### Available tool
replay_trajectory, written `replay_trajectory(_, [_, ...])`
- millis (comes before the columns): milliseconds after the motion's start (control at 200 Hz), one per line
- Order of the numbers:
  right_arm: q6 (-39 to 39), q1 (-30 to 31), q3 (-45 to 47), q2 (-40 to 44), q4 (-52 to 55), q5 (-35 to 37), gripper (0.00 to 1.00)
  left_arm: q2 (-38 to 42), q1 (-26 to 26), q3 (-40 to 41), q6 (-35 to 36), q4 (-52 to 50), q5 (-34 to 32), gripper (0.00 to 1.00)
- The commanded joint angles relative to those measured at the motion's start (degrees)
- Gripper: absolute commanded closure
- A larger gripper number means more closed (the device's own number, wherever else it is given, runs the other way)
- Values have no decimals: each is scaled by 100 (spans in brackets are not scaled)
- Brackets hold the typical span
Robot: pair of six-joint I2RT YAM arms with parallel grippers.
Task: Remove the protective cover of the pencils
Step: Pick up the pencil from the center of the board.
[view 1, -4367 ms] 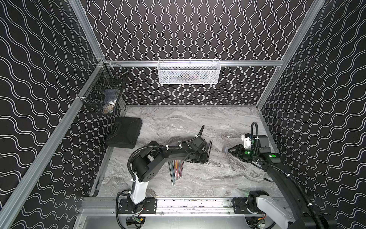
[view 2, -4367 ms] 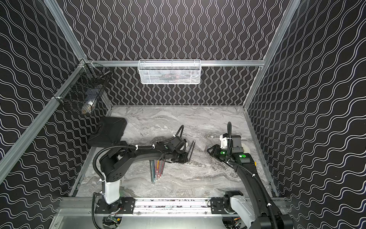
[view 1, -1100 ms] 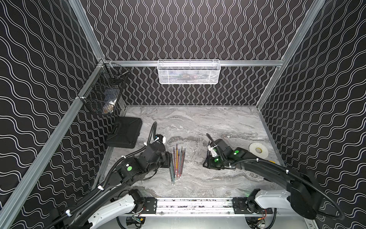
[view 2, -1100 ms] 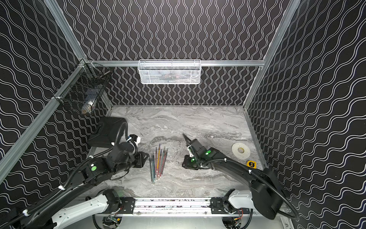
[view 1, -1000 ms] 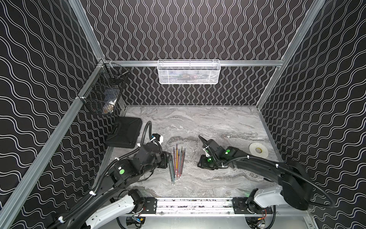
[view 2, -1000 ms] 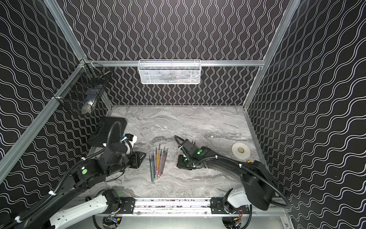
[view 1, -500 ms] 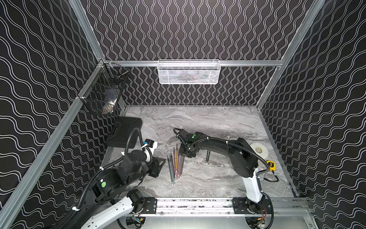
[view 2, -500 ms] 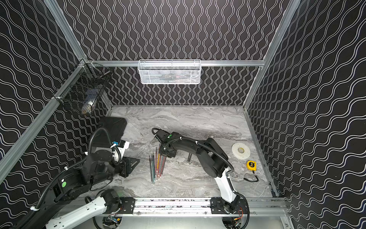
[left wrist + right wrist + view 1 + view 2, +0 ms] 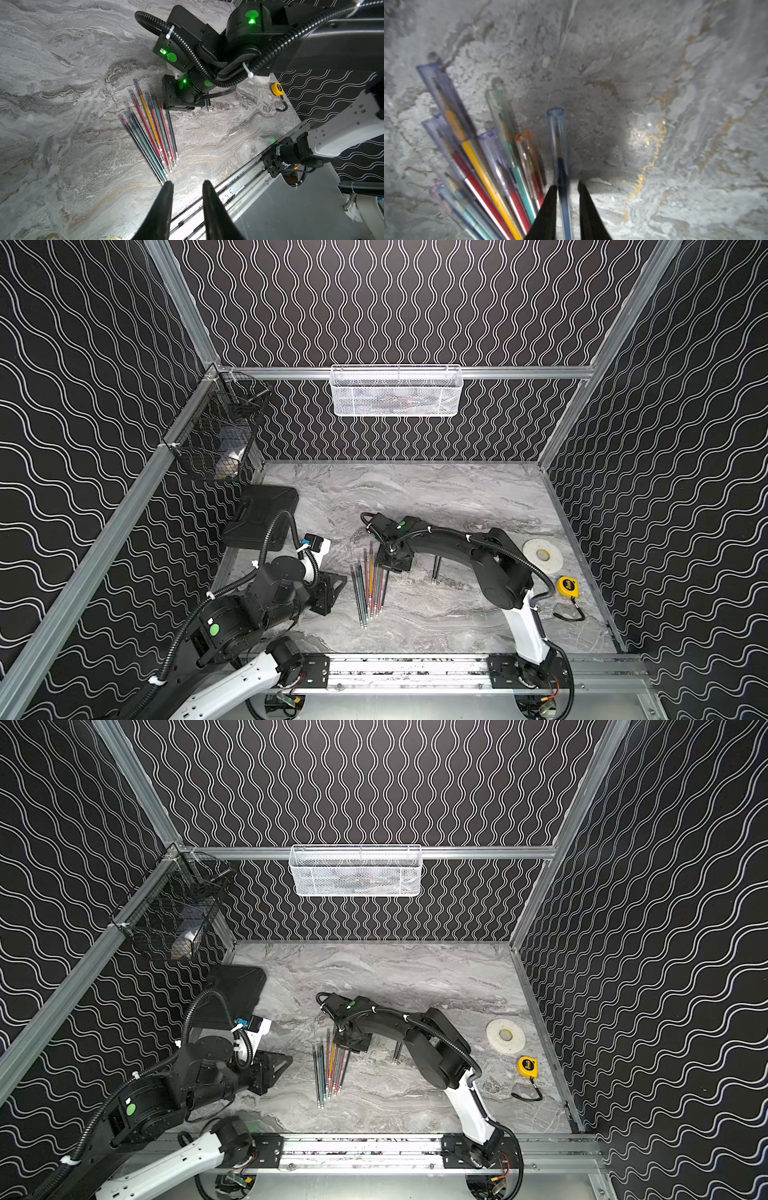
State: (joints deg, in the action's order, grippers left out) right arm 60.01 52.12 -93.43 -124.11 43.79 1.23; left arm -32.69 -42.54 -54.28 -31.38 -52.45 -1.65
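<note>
The pencils (image 9: 368,587) lie fanned on the marble table (image 9: 436,489) between the two arms, long axes running front to back, with pale eraser ends (image 9: 172,164) toward the front rail (image 9: 415,668) and clear tinted caps (image 9: 136,83) toward the back wall (image 9: 395,323). They look light, stiff and thin, apt to roll, and the smooth caps probably slip; I'd pinch a cap, steady the barrel and pull straight along the axis. The right gripper (image 9: 566,185) is down at the cap end, jaws narrowly apart astride the blue-capped pencil (image 9: 558,145), with a gap showing on one side. The left gripper (image 9: 187,182) hangs near the eraser ends, jaws apart and empty
</note>
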Motion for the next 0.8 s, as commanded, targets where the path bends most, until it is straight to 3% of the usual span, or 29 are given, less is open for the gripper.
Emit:
replay_trajectory(0, [81,25,-53,-70,233,131,79,15,9,14,140,50,7,71])
replay_trajectory(395, [143,-9,275,52,250,251,88,-27,9,16,114,20,-63,70])
replay_trajectory(650, [-182,-211,665,646,27,206,92,-179,9,43,122,61,12,69])
replay_trajectory(796, [-621,-211,752,1288,121,388,93,-402,9,97,213,224,431,70])
